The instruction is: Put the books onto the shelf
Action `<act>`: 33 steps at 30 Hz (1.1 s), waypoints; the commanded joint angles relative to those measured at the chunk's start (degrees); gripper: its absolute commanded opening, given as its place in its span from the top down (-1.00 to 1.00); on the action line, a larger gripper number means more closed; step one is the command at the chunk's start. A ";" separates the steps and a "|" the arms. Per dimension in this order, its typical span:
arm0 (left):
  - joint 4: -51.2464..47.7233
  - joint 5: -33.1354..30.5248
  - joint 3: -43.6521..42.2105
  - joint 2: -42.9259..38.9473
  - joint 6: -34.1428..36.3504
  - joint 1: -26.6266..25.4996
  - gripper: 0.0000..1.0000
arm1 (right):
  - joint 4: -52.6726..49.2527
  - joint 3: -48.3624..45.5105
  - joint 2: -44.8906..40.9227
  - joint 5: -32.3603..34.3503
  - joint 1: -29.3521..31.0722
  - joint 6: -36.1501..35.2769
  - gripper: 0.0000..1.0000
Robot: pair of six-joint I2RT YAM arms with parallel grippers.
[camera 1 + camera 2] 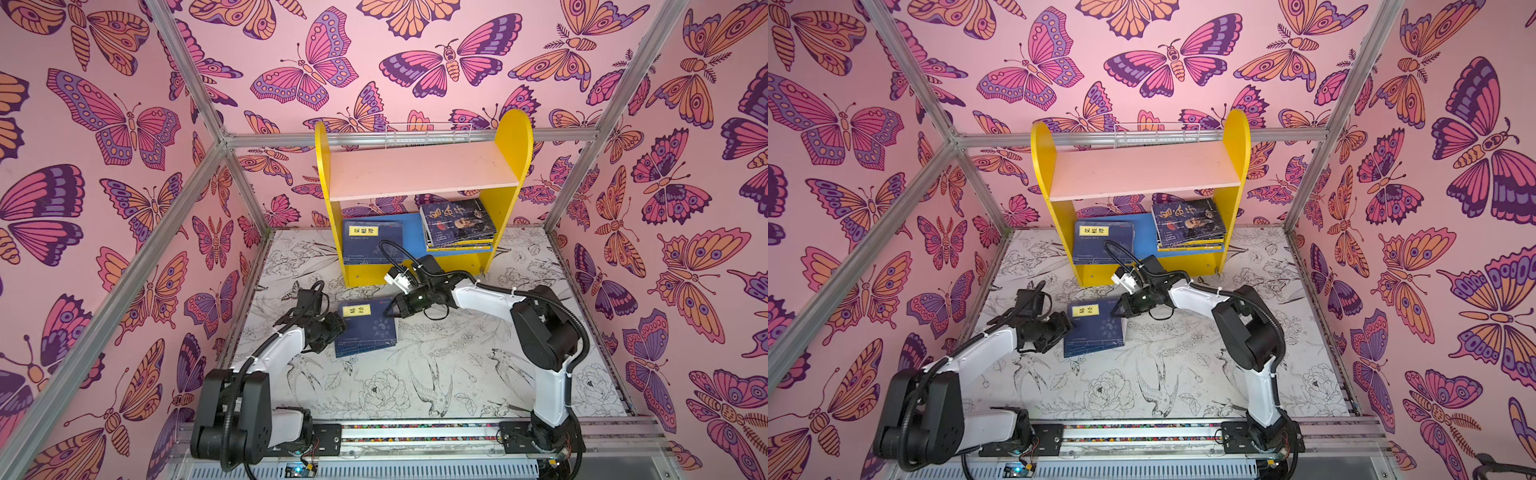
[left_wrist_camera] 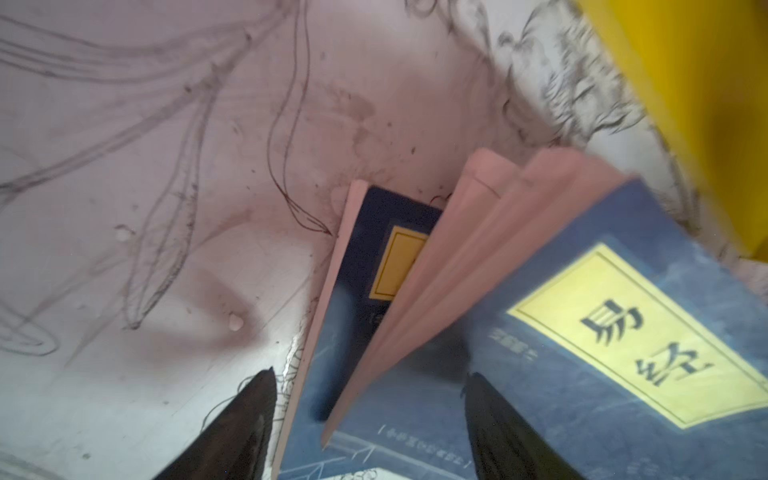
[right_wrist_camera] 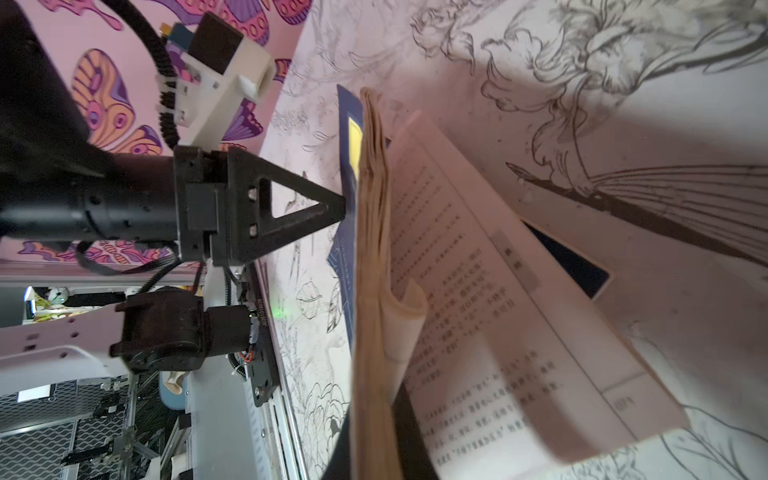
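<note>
White arm links [image 1: 486,297], black joints [image 1: 548,328], ribbed black cables [image 1: 399,249], triangular black gripper fingers [image 3: 243,212]

The shelf [image 1: 515,137] has yellow sides and base, a pale pink upper board and a blue lower board. The upper book [image 1: 368,328] on the tabletop [image 1: 436,374] is navy with a yellow label bearing black characters. The lower book [image 2: 382,216] under it is also navy with a yellow label. On the shelf lie a third book [image 1: 372,245], navy with a yellow label, and a stack [image 1: 457,222] topped by a dark portrait cover, yellow at its edges. The tabletop is white with black line-drawn birds and flowers. The walls [image 1: 395,62] are pink with orange, magenta and purple butterflies.
</note>
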 commanded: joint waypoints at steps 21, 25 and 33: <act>20.51 31.39 -2.13 -5.63 -4.35 3.22 -0.70 | 41.30 -6.73 -10.12 -19.65 -5.24 30.18 1.00; 28.74 36.36 -3.32 -6.08 -8.07 3.19 -0.55 | 42.77 -7.16 -9.94 -20.10 -5.26 31.37 1.00; 41.98 40.63 -6.21 -8.73 -14.46 3.18 0.39 | 41.93 -8.71 -9.95 -19.88 -5.24 30.97 1.00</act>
